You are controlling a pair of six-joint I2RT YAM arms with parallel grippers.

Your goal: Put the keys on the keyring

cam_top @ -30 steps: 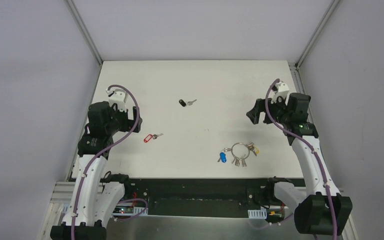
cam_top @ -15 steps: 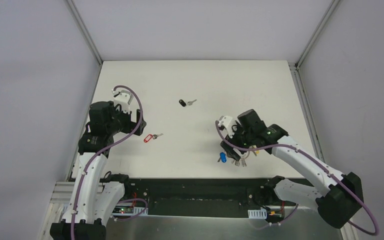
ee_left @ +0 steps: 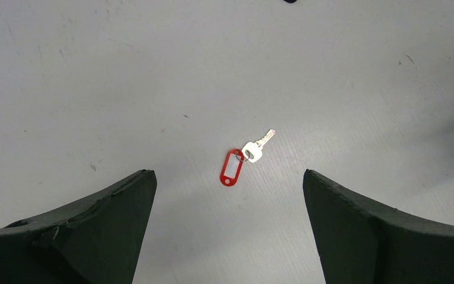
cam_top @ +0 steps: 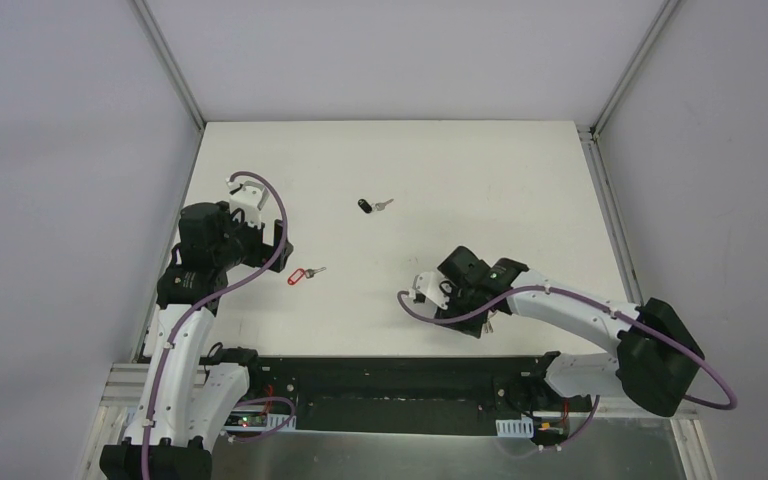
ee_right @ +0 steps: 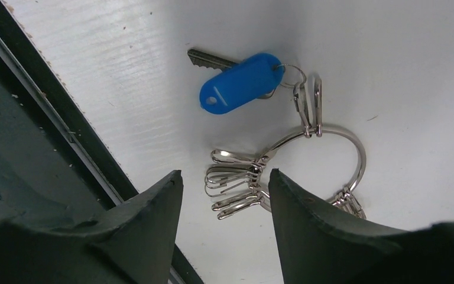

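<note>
The red-tagged key (ee_left: 252, 151) lies flat on the white table (cam_top: 460, 170), just ahead of my left gripper (ee_left: 227, 174), which hovers above it, open and empty. From above, the same key (cam_top: 301, 274) is right of that gripper (cam_top: 278, 252). The black-tagged key (cam_top: 370, 206) lies alone further back. The keyring (ee_right: 357, 155) carries a blue tag (ee_right: 241, 87) and a bunch of silver clips (ee_right: 236, 188). My right gripper (ee_right: 224, 174) is low over it, jaws partly narrowed, open, either side of the clips. In the top view that gripper (cam_top: 465, 308) hides the ring.
The table's near edge and its black rail (ee_right: 65, 136) run close beside the keyring, just left of my right fingers. Grey walls (cam_top: 60, 150) and metal posts enclose the table on three sides.
My right arm swung from the back right down to the keyring near the front edge, and its jaws have narrowed. The left arm has barely moved and stays open.
</note>
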